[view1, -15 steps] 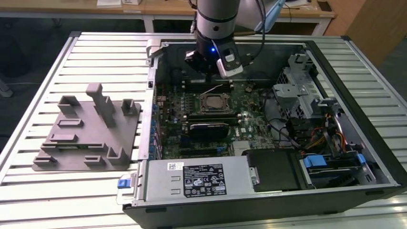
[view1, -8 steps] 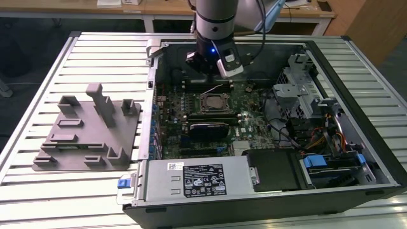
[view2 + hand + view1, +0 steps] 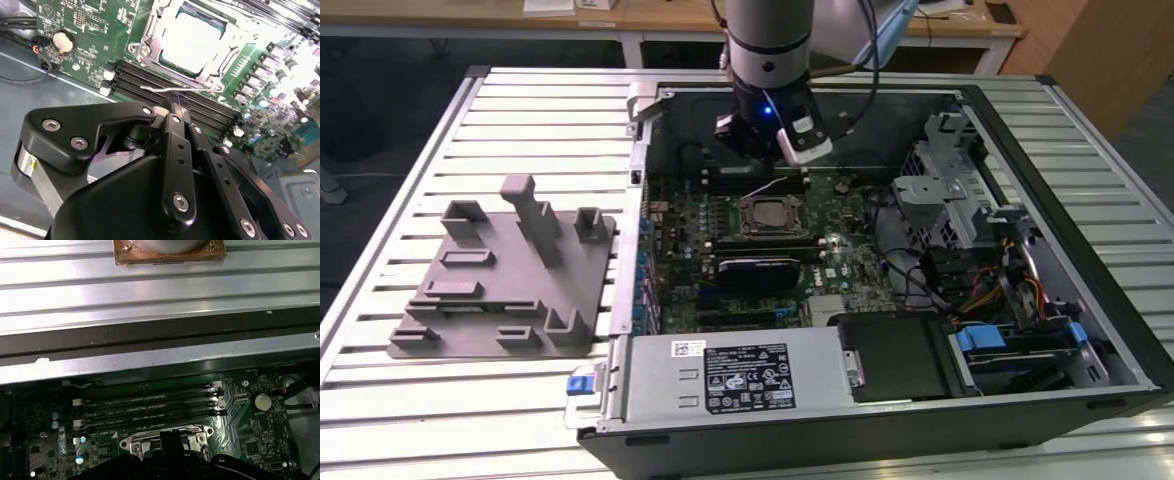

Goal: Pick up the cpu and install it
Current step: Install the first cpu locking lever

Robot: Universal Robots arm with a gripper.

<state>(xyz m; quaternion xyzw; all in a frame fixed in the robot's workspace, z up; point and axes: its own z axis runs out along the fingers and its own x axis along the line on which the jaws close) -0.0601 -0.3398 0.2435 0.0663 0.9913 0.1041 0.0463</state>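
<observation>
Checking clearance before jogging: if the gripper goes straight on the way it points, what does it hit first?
Probably the thin socket lever just ahead of the gripper, with the memory slots right behind it, beside the socket frame around the cpu. Depth is unclear, so they may already touch.

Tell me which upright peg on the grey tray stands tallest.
The middle peg at the grey tray's far end; the pegs around it are much shorter.
</observation>
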